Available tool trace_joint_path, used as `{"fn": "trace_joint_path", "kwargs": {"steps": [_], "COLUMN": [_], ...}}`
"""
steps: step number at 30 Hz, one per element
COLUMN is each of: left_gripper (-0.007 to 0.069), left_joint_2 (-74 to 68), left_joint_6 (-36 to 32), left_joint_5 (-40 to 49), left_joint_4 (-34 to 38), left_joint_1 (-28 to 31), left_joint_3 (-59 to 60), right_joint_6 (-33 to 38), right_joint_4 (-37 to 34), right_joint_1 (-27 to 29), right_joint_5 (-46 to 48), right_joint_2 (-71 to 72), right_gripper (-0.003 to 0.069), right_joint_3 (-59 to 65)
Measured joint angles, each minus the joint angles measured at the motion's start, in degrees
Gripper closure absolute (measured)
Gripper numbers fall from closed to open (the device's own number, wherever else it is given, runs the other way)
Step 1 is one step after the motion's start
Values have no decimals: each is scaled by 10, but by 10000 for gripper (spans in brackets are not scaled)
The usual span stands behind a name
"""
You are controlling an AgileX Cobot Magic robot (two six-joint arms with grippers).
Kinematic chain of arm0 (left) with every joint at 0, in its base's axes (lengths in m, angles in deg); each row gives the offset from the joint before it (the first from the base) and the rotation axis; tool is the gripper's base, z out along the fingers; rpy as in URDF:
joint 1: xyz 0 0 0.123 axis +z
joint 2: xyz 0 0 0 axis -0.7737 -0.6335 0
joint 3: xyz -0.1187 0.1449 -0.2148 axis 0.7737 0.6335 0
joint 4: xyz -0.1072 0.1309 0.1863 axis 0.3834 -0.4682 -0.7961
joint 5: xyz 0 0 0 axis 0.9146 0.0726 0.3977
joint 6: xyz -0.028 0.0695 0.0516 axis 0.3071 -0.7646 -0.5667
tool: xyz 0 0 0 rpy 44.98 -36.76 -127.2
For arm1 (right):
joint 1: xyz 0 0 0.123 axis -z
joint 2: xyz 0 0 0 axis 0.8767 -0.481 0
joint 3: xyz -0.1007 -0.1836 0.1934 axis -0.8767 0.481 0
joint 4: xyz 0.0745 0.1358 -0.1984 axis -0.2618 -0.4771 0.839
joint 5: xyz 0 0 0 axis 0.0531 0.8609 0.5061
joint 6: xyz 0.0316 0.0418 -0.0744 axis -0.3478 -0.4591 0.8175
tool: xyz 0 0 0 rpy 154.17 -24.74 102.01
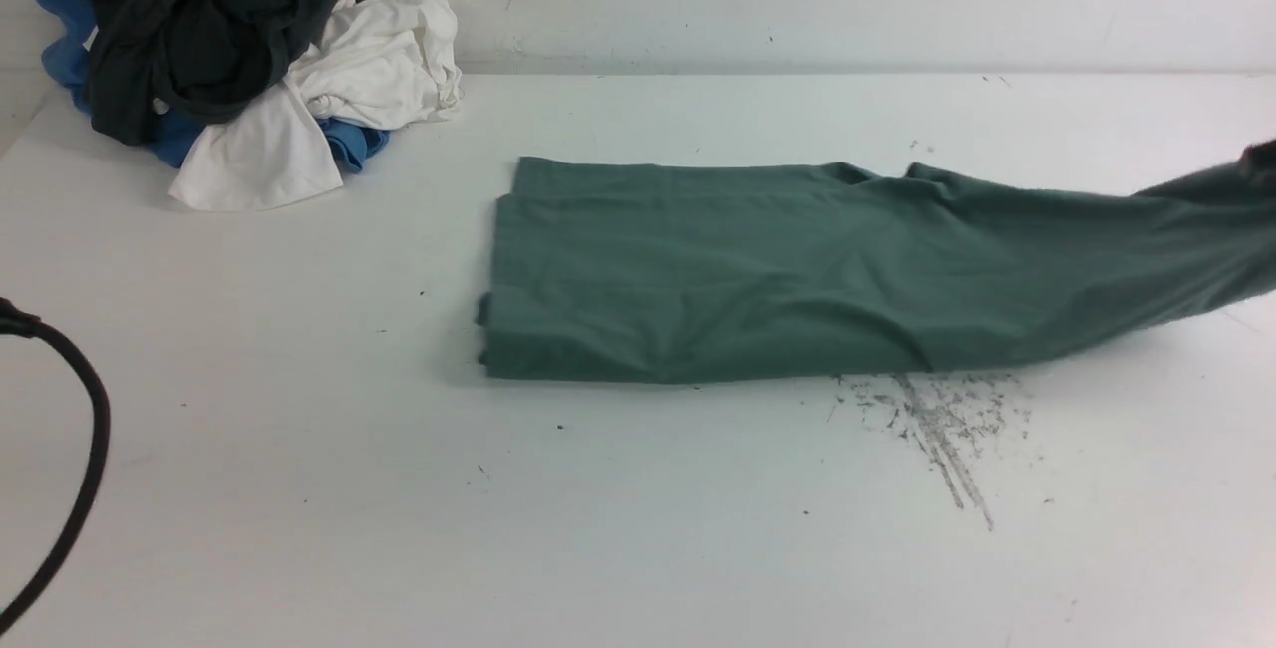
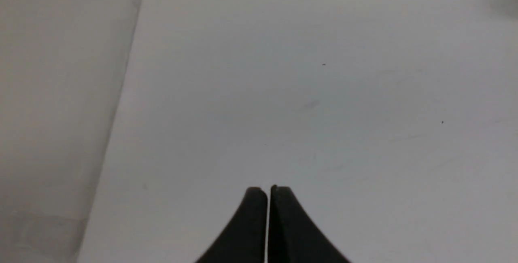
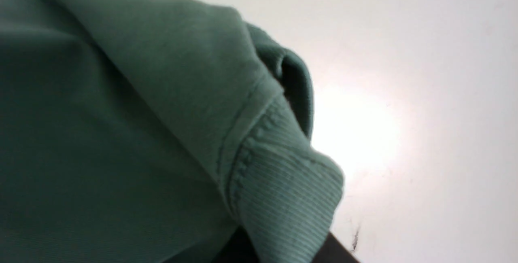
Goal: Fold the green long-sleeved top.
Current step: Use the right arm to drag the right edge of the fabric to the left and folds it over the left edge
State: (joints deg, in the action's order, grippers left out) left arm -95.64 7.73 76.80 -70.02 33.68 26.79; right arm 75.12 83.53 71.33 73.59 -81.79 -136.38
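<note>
Two risks attend the moment shown. First, the right fingers point(image 3: 340, 255) pinch only the ribbed edge of the green long-sleeved top point(image 1: 718, 269). A brisk pull could slide the rib out of so slight a hold, and the raised end would drop in a heap. Second, nothing pins the far part of the garment. Carried over too low or too fast, the raised end would likely drag the flat, doubled body along the counter point(image 1: 299, 488) and spoil its edges.

The right fingers are clenched on the ribbed band, which drapes over them and hides their tips; whether every layer is caught cannot be told. From these fingers the top slopes down and away, its body lying flat between the two sets of fingers. The left fingers point(image 2: 261, 206) are pressed together, grasping nothing, above bare counter well apart from the cloth. A pile of other garments point(image 1: 249, 60) lies far beyond the left fingers, apart from the top.
</note>
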Motion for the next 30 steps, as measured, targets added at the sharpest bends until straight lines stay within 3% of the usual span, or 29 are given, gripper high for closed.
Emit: {"fn": "trace_joint_path", "kwargs": {"steps": [5, 8, 9, 11, 15, 21, 25, 26, 28, 30], "left_gripper": [631, 631, 631, 631, 631, 631, 631, 631, 631, 631], "left_joint_2": [-13, -16, -16, -14, -13, -13, -13, -13, -13, -13], "left_joint_6": [26, 27, 27, 31, 33, 33, 33, 33, 33, 33], "left_joint_5": [-86, -130, -133, -145, -145, -144, -144, -144, -144, -144], "left_joint_4": [18, 31, 31, 31, 31, 46, 54, 54, 54, 54], "left_joint_1": [0, 0, 0, 0, 0, 0, 0, 0, 0, 0], "left_joint_3": [53, 63, 63, 63, 63, 63, 63, 63, 63, 63], "right_joint_6": [9, 19, 19, 23, 23, 33, 89, 92, 130, 142], "right_joint_4": [-119, -223, -227, -273, -317, -379, -486, -490, -540, -552], "right_joint_1": [-34, -118, -124, -205, -293, -350, -358, -358, -358, -357], "right_joint_5": [24, 28, 28, 12, -52, -127, -173, -176, -190, -190], "right_joint_2": [24, 21, 20, -3, -54, -123, -149, -149, -145, -142], "right_gripper": [656, 656, 656, 656, 656, 647, 531, 524, 423, 387], "right_joint_3": [-62, -68, -68, -68, -68, -68, -68, -68, -68, -68]}}
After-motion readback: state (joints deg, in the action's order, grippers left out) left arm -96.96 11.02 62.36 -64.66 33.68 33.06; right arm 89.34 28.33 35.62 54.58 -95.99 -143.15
